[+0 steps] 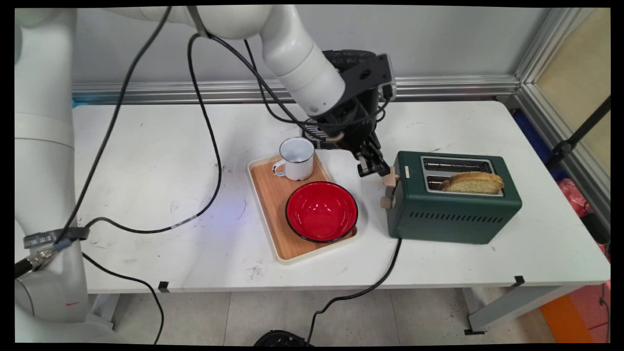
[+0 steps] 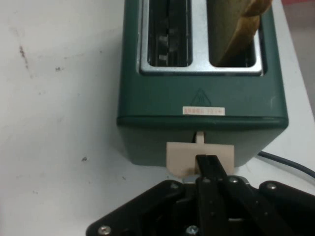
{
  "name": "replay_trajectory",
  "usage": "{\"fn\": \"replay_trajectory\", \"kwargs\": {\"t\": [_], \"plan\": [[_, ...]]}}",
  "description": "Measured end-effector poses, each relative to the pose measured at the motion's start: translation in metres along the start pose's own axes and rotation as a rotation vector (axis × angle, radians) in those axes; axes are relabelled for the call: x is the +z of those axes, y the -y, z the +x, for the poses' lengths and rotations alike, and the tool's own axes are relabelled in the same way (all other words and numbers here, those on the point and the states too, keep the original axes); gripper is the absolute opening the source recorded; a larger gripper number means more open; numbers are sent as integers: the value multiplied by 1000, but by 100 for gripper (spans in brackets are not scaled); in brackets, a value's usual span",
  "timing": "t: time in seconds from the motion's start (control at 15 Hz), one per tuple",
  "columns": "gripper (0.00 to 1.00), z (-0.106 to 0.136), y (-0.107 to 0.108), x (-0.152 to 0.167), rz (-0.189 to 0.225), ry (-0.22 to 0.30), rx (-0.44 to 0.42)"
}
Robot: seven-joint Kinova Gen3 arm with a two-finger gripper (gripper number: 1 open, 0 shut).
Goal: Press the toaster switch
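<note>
Resting closed black two-finger gripper (image 2: 207, 162) on beige plastic lever (image 2: 199, 158) of dark-green boxy toaster (image 1: 453, 204) (bread slice (image 1: 472, 183) in near slot), gripping nothing.

Bright even overhead light, soft faint shadows, main view bowed at edges, hand view slightly soft

hand (image 2: 209, 164) closed, tips on lever (image 2: 183, 156) | green toaster (image 2: 202, 105) | toast (image 2: 241, 29) (right slot)
</note>
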Motion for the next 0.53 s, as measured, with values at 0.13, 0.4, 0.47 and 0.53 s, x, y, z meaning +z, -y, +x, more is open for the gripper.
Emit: {"fn": "replay_trajectory", "kwargs": {"t": [0.13, 0.4, 0.47, 0.53], "plan": [[0, 0, 0, 8, 0, 2, -3], [0, 2, 2, 22, 0, 5, -11], [0, 1, 3, 24, 0, 6, -12], [0, 1, 3, 26, 0, 7, -13]]}}
